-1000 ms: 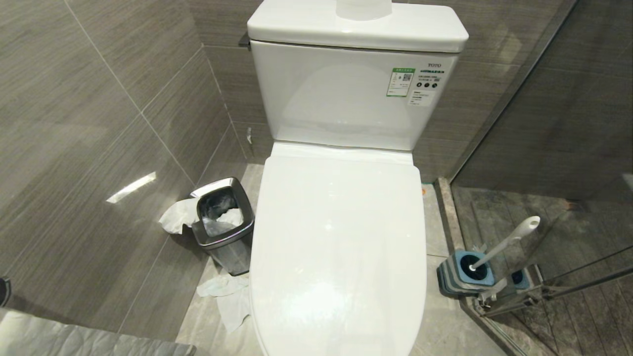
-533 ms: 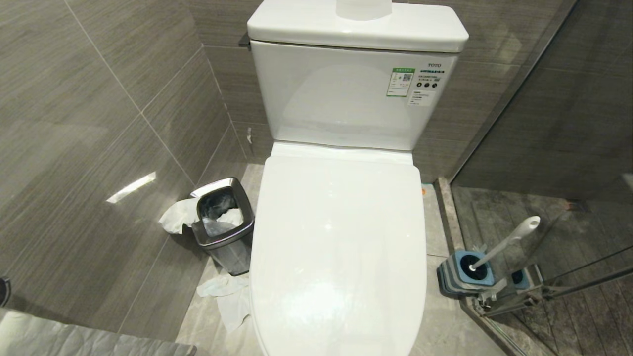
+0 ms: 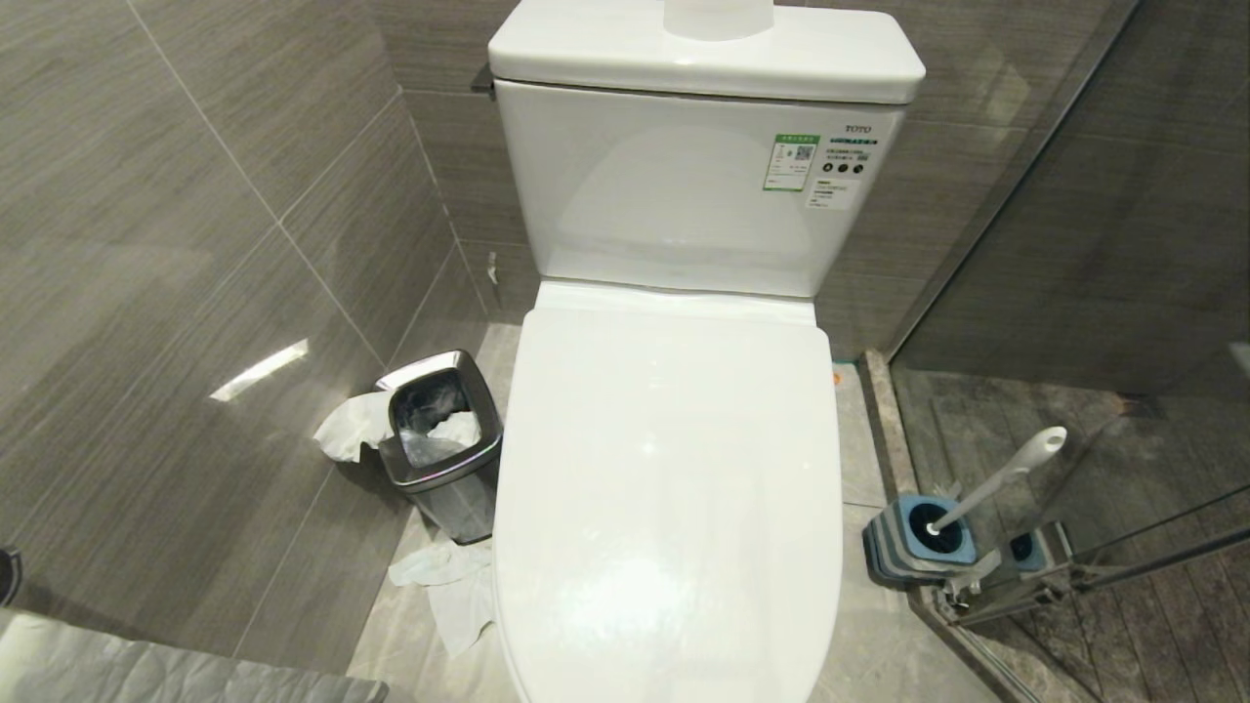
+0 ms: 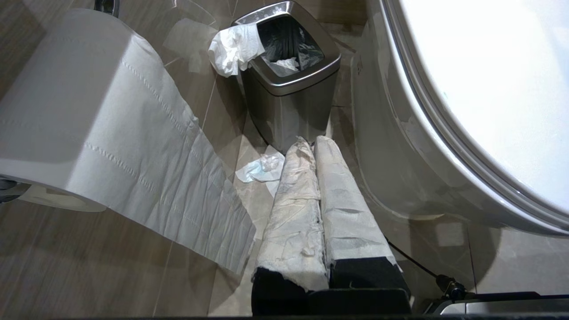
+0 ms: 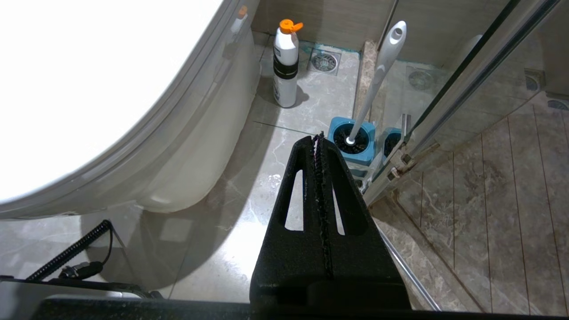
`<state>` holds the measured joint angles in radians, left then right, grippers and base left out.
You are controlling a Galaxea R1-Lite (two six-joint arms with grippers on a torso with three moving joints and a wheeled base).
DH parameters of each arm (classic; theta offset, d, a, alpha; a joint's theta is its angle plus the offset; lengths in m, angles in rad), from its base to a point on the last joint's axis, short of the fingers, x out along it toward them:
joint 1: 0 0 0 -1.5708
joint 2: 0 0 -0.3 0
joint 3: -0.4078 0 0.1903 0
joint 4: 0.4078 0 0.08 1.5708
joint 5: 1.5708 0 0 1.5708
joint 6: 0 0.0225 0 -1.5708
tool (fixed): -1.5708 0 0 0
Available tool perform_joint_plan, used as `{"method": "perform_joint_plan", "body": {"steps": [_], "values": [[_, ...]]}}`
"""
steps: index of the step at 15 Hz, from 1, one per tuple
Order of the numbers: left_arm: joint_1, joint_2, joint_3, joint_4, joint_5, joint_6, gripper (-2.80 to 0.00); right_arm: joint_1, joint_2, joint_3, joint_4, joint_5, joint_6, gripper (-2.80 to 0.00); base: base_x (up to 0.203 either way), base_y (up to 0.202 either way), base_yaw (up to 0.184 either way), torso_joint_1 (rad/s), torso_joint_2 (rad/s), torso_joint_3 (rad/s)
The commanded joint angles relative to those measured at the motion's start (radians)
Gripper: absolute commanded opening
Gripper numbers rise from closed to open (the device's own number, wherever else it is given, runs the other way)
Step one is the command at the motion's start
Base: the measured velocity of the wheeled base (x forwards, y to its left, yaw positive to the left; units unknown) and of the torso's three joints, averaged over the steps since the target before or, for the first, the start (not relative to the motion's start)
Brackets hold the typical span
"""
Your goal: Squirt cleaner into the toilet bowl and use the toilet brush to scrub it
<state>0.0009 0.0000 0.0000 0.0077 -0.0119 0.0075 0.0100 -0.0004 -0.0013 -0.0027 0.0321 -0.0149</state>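
beside the closed toilet lid [image 3: 669,469], the toilet brush [image 3: 996,480] stands in its holder [image 3: 913,542]; the bowl is covered. both grippers, left [image 4: 309,142] and right [image 5: 318,138], are pressed together, empty. nothing seems begun; the lid likely needs lifting first.

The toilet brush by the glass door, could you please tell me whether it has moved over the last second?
No. The toilet brush leans in its holder exactly as before, unchanged beside the toilet.

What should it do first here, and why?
Probably lift the lid: it lies shut over the bowl, so nothing can be squirted or scrubbed yet. Both grippers, left and right, hang shut and empty low beside the toilet; the brush stands in its holder.
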Motion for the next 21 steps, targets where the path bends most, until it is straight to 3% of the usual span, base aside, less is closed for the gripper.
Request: {"method": "perform_joint_plan", "body": {"steps": [1, 21], "values": [[0.000, 0.002, 0.003, 0.000, 0.000, 0.001, -2.80, 0.001, 0.000, 0.000, 0.000, 0.000, 0.000, -2.80, 0.000, 0.000, 0.000, 0.000, 0.00, 0.000], [0.001, 0.002, 0.003, 0.000, 0.000, 0.002, -2.80, 0.001, 0.000, 0.000, -0.002, 0.000, -0.004, -2.80, 0.000, 0.000, 0.000, 0.000, 0.00, 0.000]]}}
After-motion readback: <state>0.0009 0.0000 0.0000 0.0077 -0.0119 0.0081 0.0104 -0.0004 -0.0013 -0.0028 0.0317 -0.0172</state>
